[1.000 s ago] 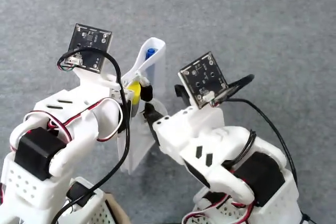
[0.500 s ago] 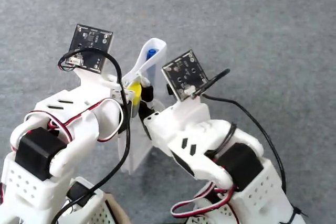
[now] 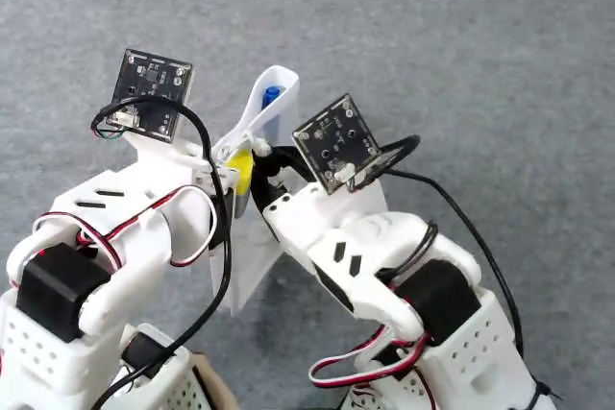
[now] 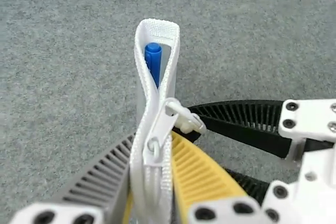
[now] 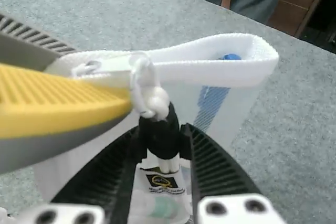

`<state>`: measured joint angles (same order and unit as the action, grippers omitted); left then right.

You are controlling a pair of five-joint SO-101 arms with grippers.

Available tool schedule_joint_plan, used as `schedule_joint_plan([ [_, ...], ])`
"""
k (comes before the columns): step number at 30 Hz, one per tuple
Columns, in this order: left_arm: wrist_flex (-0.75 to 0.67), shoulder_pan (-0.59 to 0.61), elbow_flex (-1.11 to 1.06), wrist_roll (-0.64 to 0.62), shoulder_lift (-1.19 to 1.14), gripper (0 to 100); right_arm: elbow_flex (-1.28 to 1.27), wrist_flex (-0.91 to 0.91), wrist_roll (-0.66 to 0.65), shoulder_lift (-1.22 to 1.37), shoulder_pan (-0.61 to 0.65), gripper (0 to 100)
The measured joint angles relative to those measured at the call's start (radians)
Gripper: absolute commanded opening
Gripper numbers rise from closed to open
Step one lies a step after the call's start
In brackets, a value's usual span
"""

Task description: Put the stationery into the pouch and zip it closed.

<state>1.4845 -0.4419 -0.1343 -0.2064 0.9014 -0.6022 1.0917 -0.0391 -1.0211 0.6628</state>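
A white mesh pouch (image 3: 252, 266) stands on edge between my two arms. Its far end (image 4: 157, 40) gapes open, and a blue pen (image 3: 273, 96) pokes up inside it (image 4: 152, 59). My left gripper (image 4: 152, 150) is shut on the zipped part of the pouch's top seam, a grey finger on one side and a yellow finger (image 5: 52, 98) on the other. Just beyond it, my right gripper (image 5: 160, 124) has its black fingers shut on the white zipper pull (image 5: 152, 100), which sticks out sideways from the seam (image 4: 184, 119).
Grey felt covers the table (image 3: 480, 64), with free room to the right and far side. A brown box corner (image 3: 207, 386) sits at the near edge by the left arm's base. Both arm bodies crowd the near half.
The right arm has swung left and closed in on the pouch's seam. The left arm and the pouch's top have shifted slightly left.
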Motion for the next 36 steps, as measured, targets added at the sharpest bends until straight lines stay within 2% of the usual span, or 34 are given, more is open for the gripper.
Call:
schedule_joint_plan([
  [7,0.003,0.0,0.0,0.0,0.0,3,-0.006,0.0,-0.014,0.0,0.0,3.9],
  [17,0.003,0.0,0.0,0.0,0.0,3,-0.006,0.0,-0.014,0.0,-0.003,4.1],
  [19,0.003,0.0,0.0,0.0,0.0,3,-0.006,0.0,-0.014,0.0,-0.003,1.2],
  [32,0.003,-0.006,-0.048,-0.002,0.008,3,0.063,0.052,-0.017,-0.104,-0.077,1.1],
  [36,0.003,-0.008,-0.048,-0.002,0.009,3,0.092,0.091,-0.081,-0.107,-0.097,1.1],
])
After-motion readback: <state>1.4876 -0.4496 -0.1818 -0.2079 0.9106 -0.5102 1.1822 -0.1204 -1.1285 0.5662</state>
